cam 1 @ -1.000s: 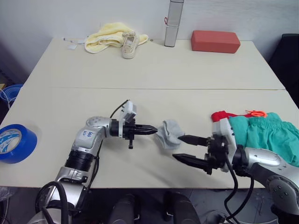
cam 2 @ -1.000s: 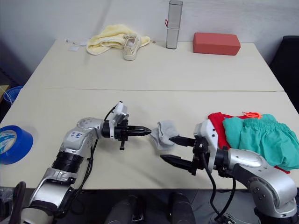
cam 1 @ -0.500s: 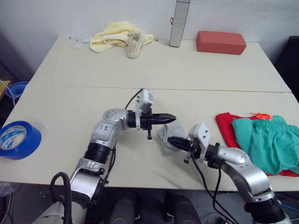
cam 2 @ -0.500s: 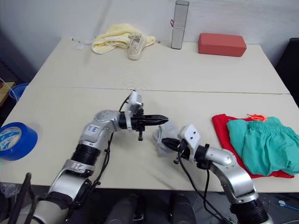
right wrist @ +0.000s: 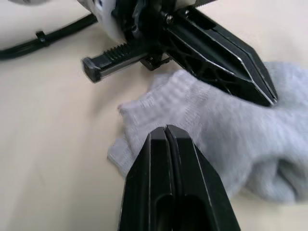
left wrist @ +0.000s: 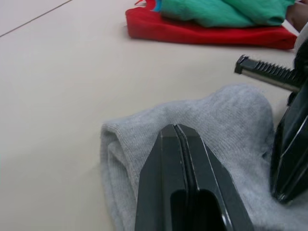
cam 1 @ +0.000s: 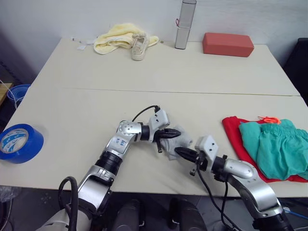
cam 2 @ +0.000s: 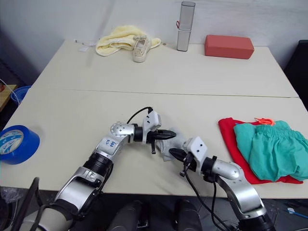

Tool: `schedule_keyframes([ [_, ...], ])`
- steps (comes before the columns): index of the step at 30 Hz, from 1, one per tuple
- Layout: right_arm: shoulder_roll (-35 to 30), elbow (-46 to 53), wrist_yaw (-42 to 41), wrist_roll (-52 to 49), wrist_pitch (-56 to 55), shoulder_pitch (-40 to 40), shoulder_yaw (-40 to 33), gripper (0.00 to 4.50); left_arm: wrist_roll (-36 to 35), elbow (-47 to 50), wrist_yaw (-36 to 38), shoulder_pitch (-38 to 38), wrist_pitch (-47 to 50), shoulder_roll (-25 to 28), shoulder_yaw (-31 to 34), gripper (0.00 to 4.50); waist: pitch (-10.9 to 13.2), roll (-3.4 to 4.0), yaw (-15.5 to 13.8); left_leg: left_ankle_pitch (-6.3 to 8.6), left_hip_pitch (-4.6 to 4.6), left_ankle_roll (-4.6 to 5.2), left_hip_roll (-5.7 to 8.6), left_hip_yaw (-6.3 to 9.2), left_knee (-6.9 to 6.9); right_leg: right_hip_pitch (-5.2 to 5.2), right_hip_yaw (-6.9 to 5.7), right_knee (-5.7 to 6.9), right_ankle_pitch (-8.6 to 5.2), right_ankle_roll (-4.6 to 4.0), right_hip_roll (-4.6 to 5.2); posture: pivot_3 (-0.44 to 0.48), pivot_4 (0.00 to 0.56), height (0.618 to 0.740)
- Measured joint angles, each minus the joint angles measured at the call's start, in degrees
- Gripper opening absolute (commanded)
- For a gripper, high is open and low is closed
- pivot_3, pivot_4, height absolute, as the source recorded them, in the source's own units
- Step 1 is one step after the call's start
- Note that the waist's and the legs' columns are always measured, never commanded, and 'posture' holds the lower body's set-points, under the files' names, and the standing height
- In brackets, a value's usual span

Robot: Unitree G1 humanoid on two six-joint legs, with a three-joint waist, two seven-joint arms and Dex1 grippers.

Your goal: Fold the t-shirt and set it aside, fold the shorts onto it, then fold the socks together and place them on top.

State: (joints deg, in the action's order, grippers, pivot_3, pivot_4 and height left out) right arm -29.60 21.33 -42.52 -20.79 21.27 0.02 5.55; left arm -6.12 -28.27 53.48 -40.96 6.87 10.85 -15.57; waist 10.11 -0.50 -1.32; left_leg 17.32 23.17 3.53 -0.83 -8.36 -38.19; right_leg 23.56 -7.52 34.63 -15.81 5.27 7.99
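Folding the socks together is the step in hand, judging by how things lie: the t-shirt is already a flat red slab at the right edge of the frame with the shorts folded on top of it, and only the grey bundle, just below frame centre, is not yet on the pile. Both grippers meet at that bundle. The left gripper comes in from the left with its jaws clenched tip to tip, lying across the top of the knit; whether any cloth is pinched between them I cannot tell. The right gripper reaches in from the lower right, its jaws likewise pressed together, the tips at the bundle's near edge. The next move probably calls for one pair of jaws to part and take a real bite of both layers, then carry the bundle right onto the shorts. The socks are soft ribbed knit, rumpled into a rounded lump with a rolled cuff, limp and likely to unfold if pinched thinly. The shorts are teal fabric, gathered at the waist, with an orange cord at the top. The surface is smooth, pale and matte.
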Motion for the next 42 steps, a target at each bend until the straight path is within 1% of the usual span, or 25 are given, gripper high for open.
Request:
schedule_keyframes([
  [3,-2.2,1.7,-2.4,-3.3,0.9,2.3,-2.5,0.03,-0.2,-1.5,0.0,0.0,-2.6,0.4,1.3,0.0,0.0,0.0,0.1,0.0,-0.01,0.01,0.0,0.0,0.01,0.0,0.0,0.01,0.0,0.0,0.0,0.0,0.15,0.74],
  [6,-3.1,3.5,-3.5,-8.0,4.3,2.0,-5.3,0.03,-1.6,-1.7,2.7,0.6,-5.3,0.5,2.7,0.0,0.0,0.0,0.2,0.0,-0.02,0.0,0.0,0.0,0.01,0.02,0.0,0.04,0.0,-0.02,0.0,0.0,0.15,0.74],
  [8,-3.0,4.2,-3.2,-10.4,6.3,-0.2,-6.2,0.03,-3.1,-1.6,4.9,1.1,-6.2,0.5,3.5,0.0,0.0,0.0,0.2,0.0,-0.01,0.0,0.0,0.0,0.01,0.04,-0.01,0.05,0.0,-0.03,0.01,0.0,0.15,0.74],
  [10,-1.5,4.1,-2.0,-11.8,7.7,-3.4,-6.1,0.03,-4.3,-0.9,7.1,1.4,-6.3,0.8,3.9,0.0,0.0,0.0,0.1,-0.01,0.0,0.0,0.0,0.01,0.0,0.04,-0.03,0.05,0.0,-0.03,0.01,0.0,0.15,0.74],
  [12,0.5,3.0,0.0,-11.8,8.2,-6.6,-5.8,0.03,-4.8,0.8,8.6,1.6,-6.1,1.1,3.8,0.0,0.0,0.0,0.1,-0.01,0.01,0.0,0.01,0.0,0.0,0.04,-0.03,0.04,0.0,-0.03,0.01,0.0,0.15,0.74],
  [14,1.1,0.9,1.4,-10.2,8.1,-8.5,-4.8,0.03,-4.8,2.0,9.0,2.0,-5.6,1.4,3.7,0.0,0.0,0.0,0.0,-0.01,0.01,0.0,0.04,0.0,-0.01,0.02,-0.05,0.03,0.0,-0.03,0.02,0.0,0.15,0.74],
  [19,1.7,-5.4,2.4,-6.1,7.7,-8.3,-1.9,0.03,-2.5,2.8,6.8,3.8,-3.0,1.6,2.4,0.0,0.0,0.0,0.0,-0.01,0.05,0.04,0.08,-0.03,-0.02,0.01,-0.07,0.09,0.01,0.0,-0.01,0.0,0.15,0.74],
  [24,1.1,-6.1,1.7,-5.0,5.5,-6.7,-1.9,0.03,-1.2,3.3,4.6,4.3,-2.5,1.6,1.7,0.0,0.0,0.01,0.0,-0.02,-0.03,0.06,0.07,-0.02,-0.06,-0.04,-0.06,0.11,0.01,0.0,0.01,0.0,0.15,0.74],
  [27,0.5,-6.1,0.3,-5.7,4.8,-4.1,-4.0,0.03,-0.5,3.3,3.3,5.1,-3.7,1.6,1.5,0.0,0.0,0.0,0.0,-0.02,-0.07,0.07,0.07,0.0,-0.06,-0.09,-0.05,0.09,0.02,0.0,0.04,0.0,0.15,0.74],
  [29,0.2,-5.7,-0.6,-9.3,6.4,-2.8,-6.8,0.03,-1.1,4.0,3.5,5.8,-4.7,1.7,2.1,0.0,0.0,0.0,0.0,-0.02,-0.08,0.07,0.07,0.0,-0.06,-0.09,-0.04,0.1,0.02,0.0,0.06,0.0,0.15,0.74],
  [32,-1.8,-4.4,-1.0,-17.4,13.4,-3.5,-12.2,0.61,-4.5,5.7,6.2,7.6,-5.7,2.8,4.5,0.0,0.0,0.03,0.3,-0.02,-0.07,0.05,0.04,0.01,-0.04,-0.02,0.0,0.14,0.01,-0.02,0.07,0.0,0.15,0.74],
  [34,-4.4,-3.9,-1.0,-23.0,20.0,-6.0,-14.8,1.33,-6.9,7.3,8.8,8.1,-6.3,4.5,6.1,0.0,0.0,0.03,0.7,-0.04,-0.06,0.01,0.01,0.03,-0.02,0.01,-0.02,0.16,-0.02,-0.08,0.08,0.0,0.15,0.74],
  [37,-8.8,-4.7,-1.8,-26.6,28.2,-10.7,-14.7,2.39,-9.1,10.1,12.3,8.0,-6.1,7.3,7.0,0.0,0.0,0.06,1.1,-0.03,-0.06,0.01,0.01,0.04,0.0,0.0,-0.04,0.14,-0.03,-0.1,0.1,0.0,0.15,0.74],
  [39,-10.9,-8.6,-1.9,-27.4,33.7,-15.1,-14.2,3.12,-9.5,11.7,14.2,8.4,-5.6,9.0,7.2,0.0,0.0,0.06,1.3,-0.03,-0.04,0.02,0.04,0.04,-0.01,0.0,-0.06,0.12,-0.03,-0.1,0.12,0.0,0.15,0.74],
  [42,-11.5,-15.2,-2.2,-27.6,39.8,-21.6,-12.0,4.19,-9.5,12.8,15.3,9.7,-4.6,10.2,6.8,0.0,0.0,0.06,1.4,-0.03,-0.03,0.02,0.05,0.02,-0.01,0.0,-0.07,0.12,-0.03,-0.09,0.11,0.0,0.15,0.74],
])
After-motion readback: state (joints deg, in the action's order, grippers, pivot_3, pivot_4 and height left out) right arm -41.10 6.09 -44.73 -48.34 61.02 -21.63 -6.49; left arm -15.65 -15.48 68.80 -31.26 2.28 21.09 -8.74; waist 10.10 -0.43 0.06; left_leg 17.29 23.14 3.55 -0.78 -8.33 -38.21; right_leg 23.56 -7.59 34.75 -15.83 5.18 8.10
